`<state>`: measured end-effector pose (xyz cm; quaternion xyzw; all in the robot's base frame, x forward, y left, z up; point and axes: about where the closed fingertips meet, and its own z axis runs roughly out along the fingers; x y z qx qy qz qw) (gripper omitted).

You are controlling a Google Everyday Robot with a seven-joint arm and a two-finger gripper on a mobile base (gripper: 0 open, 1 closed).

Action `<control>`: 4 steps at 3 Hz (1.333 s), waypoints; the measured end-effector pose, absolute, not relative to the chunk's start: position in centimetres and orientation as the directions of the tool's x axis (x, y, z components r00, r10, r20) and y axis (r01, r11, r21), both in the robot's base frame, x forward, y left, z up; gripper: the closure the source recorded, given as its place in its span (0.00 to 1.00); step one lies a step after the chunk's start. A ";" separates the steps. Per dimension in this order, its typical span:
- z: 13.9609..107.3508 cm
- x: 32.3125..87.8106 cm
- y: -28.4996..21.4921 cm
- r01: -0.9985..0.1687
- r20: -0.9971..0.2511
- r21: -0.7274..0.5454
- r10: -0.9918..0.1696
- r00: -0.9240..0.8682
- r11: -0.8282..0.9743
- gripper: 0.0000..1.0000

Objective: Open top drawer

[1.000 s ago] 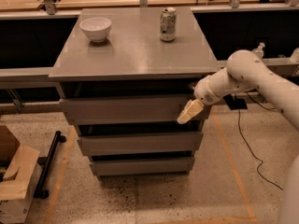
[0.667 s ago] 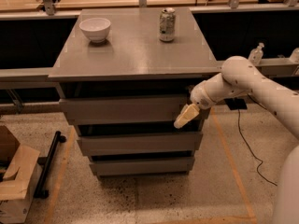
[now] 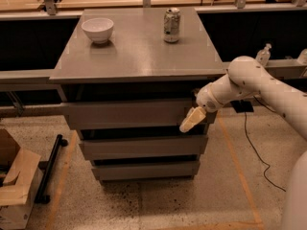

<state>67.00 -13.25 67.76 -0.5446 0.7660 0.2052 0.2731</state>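
The top drawer, a wide plain grey front without a handle, sits directly under the grey worktop and above two narrower grey fronts. The cream-coloured pincer is at the lower right edge of this front, touching it or just beside it. Whether it is spread or pressed together, one cannot tell. The front looks stiff and smooth, so probably slippery, and the tray behind is likely rather heavy. The best hold seems to be the top edge, hooked from the dark gap above.
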 end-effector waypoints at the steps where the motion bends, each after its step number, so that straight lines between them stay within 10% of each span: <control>1: 67.7 67.0 -13.2 -0.946 -0.642 0.017 -0.722 -0.258 0.322 0.00; 4: 68.3 66.9 -13.0 -0.948 -0.642 0.022 -0.722 -0.258 0.319 0.64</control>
